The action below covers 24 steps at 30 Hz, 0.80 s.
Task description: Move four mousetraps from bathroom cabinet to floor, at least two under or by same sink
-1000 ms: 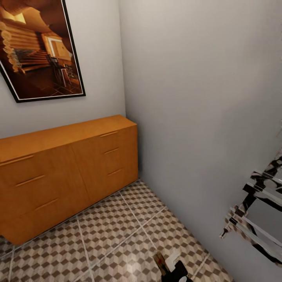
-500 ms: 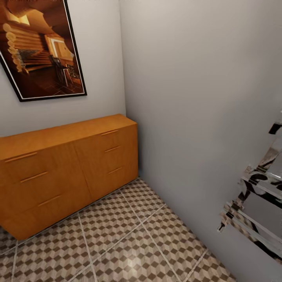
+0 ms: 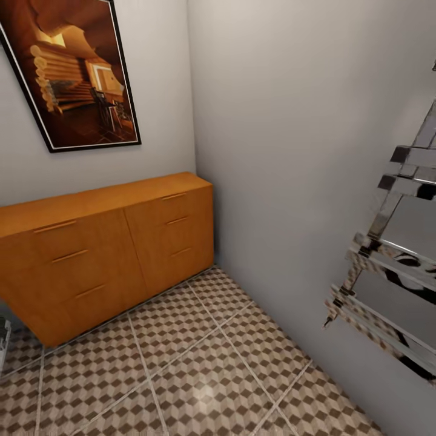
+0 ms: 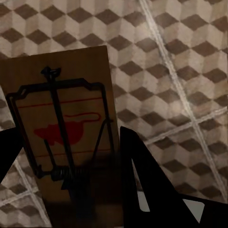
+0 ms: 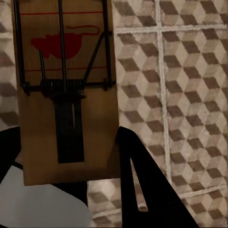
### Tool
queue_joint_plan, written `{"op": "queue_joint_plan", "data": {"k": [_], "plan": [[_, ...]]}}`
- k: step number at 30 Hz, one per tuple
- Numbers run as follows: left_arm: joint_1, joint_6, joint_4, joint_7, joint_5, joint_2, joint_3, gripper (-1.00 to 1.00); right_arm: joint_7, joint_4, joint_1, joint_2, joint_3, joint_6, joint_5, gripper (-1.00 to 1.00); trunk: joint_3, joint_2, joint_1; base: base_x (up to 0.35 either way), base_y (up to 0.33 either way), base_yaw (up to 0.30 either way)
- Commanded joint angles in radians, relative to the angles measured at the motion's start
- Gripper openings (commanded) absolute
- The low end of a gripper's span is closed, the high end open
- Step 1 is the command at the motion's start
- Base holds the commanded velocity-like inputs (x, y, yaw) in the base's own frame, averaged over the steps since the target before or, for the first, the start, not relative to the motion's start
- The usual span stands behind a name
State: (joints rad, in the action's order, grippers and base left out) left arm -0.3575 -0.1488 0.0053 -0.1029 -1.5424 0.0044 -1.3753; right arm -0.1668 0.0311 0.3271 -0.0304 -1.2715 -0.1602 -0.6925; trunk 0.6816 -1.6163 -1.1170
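Note:
The orange-brown cabinet (image 3: 109, 248) stands against the far wall with all its drawers closed. The bathroom floor (image 3: 200, 369) of cube-pattern tiles spreads in front of it. In the left wrist view a mousetrap (image 4: 61, 128), a brown plate with black wire and a red mouse print, sits between the black fingers of my left gripper (image 4: 71, 183), above the tiles. A second mousetrap (image 5: 66, 90) of the same look is held in my right gripper (image 5: 71, 175), also over the patterned floor (image 5: 185, 95).
A framed picture (image 3: 79, 72) hangs above the cabinet. A plain grey wall (image 3: 290, 151) runs along the right, with a chrome towel rack (image 3: 393, 266) jutting out from it. A small pale object (image 3: 3, 339) peeks in at the left edge.
The head camera has swung and pulled back: the cabinet sits further right and smaller, and more towel rack shows. The dark gripper seen at the bottom edge one second ago has left the head view.

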Motion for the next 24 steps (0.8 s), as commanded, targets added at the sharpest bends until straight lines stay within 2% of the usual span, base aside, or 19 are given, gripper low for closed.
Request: {"op": "queue_joint_plan", "data": {"k": [1,11,24], "plan": [[0.000,-0.002,-0.001,-0.004,-0.002,0.000,-0.008,-1.00,-0.002,0.000,0.000,0.002,-0.009,-0.002,-0.010,-1.00,0.001,0.000,0.001,-0.331,0.000,0.000],[0.000,-0.002,-0.001,-0.004,-0.002,0.000,-0.008,-1.00,-0.002,0.000,0.000,0.004,-0.009,-0.002,-0.007,-1.00,-0.001,0.000,0.001,-0.302,0.000,0.035],[0.000,-0.002,-0.001,-0.004,-0.002,0.000,-0.008,-1.00,-0.002,0.000,0.000,0.004,-0.009,-0.002,-0.005,-1.00,-0.010,0.000,0.001,-0.021,0.000,0.243]]}}
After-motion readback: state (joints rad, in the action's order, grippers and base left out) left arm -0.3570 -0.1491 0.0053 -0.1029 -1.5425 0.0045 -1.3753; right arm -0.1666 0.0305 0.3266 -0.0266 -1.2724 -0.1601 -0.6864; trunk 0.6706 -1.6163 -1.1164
